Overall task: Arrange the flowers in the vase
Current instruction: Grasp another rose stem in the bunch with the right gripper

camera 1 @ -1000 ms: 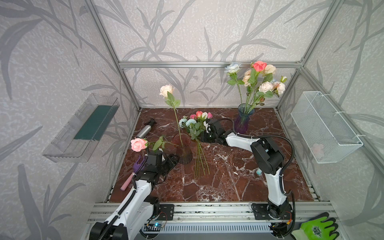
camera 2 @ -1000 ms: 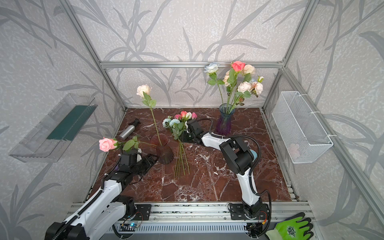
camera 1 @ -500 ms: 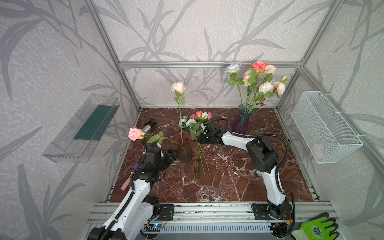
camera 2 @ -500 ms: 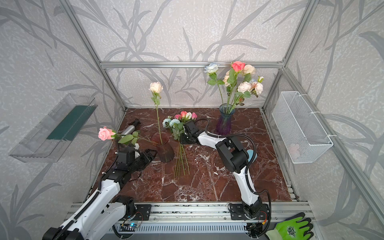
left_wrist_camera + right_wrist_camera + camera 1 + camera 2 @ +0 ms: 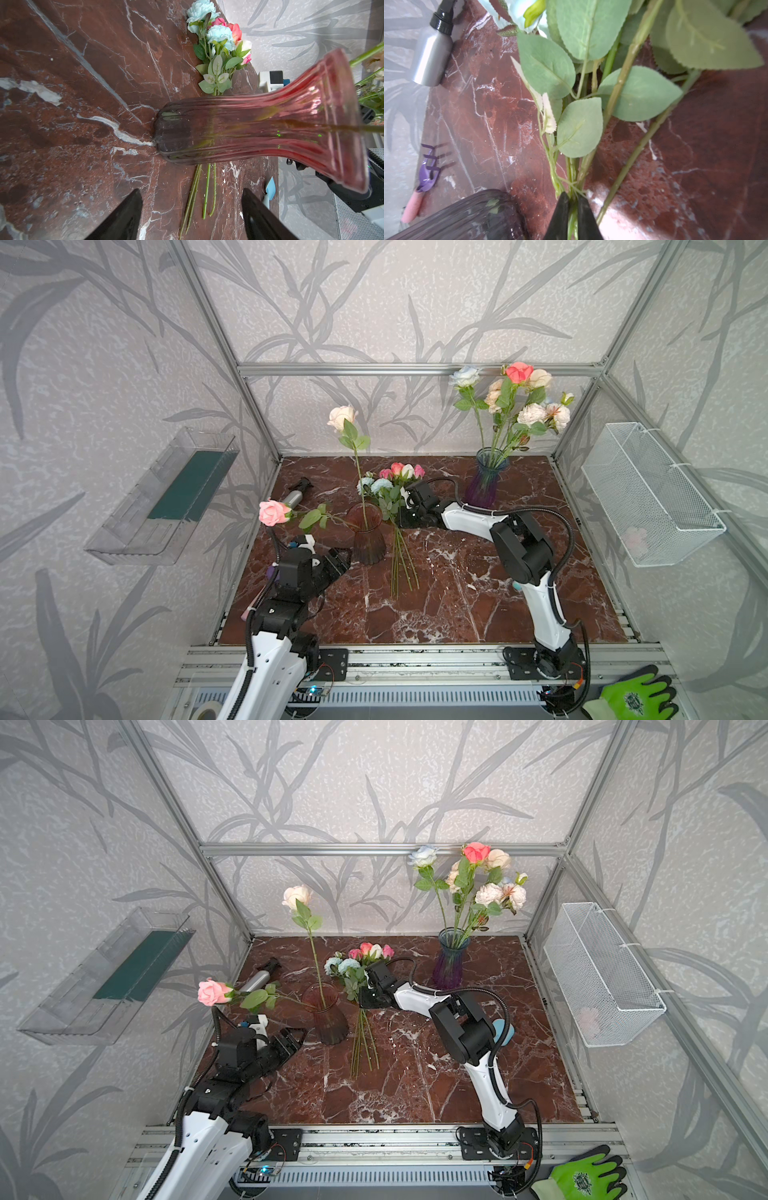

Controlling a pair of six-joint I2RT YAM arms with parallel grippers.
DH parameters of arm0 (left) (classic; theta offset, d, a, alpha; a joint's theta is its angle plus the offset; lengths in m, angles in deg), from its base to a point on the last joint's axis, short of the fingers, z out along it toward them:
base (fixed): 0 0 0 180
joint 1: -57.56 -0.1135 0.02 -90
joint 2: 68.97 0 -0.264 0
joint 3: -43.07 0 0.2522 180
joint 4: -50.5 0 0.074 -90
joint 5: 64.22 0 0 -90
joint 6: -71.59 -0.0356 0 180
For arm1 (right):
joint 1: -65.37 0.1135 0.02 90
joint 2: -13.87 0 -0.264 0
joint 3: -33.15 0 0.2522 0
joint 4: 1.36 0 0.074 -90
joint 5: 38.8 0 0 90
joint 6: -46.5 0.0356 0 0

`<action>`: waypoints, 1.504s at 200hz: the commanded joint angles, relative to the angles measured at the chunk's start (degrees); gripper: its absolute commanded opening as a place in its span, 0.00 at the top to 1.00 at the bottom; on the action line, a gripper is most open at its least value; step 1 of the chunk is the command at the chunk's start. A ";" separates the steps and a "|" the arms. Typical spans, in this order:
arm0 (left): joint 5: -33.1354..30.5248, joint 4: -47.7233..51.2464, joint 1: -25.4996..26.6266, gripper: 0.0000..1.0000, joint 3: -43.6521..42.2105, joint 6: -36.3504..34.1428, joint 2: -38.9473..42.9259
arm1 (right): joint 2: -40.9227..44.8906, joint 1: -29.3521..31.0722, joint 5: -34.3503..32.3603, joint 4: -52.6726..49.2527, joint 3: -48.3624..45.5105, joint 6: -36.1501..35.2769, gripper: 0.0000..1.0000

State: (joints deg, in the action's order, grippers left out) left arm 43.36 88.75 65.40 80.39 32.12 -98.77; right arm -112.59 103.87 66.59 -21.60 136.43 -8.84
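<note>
Flowers (image 5: 390, 493) are mostly a loose bunch mid-table, just right of the red vase (image 5: 368, 537). Right gripper (image 5: 572, 199) has just pinched shut on their stems (image 5: 572, 176), so the next pick's on. Left gripper (image 5: 190, 191) hangs wide open and empty, near-left of the vase. There's open marble near-centre; the pink rose (image 5: 272, 512) leans toward the left edge.

Red-brown marble tabletop (image 5: 457, 614), centre frame. Silver spray bottle (image 5: 292, 498) lying near its left edge. Clear plastic bin (image 5: 137, 526) on left wall; white wire basket (image 5: 648, 493) on right wall; green glove (image 5: 631, 697), lower right corner.
</note>
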 commanded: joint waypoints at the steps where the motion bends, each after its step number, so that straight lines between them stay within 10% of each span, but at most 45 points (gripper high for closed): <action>1: -0.59 2.32 0.19 0.24 1.78 -0.82 0.21 | -1.09 -0.37 3.08 1.44 0.20 0.22 0.88; 104: -0.38 0.81 0.21 0.24 2.40 -1.22 -1.71 | 10.82 -4.79 -1.09 4.99 -12.24 -1.69 1.00; 141: -0.09 0.59 0.23 0.24 2.29 -1.03 -2.01 | 9.97 -1.84 0.37 1.47 -10.28 -4.26 0.75; 301: 0.00 -0.15 0.16 0.24 0.21 -0.82 -0.98 | 4.98 6.23 -6.61 -4.64 -5.21 -0.98 0.72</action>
State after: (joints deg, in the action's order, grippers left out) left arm 43.69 89.12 65.40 81.22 31.28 -100.21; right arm -104.72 110.96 58.77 -25.82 129.17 -10.81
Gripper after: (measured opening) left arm 0.765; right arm 0.283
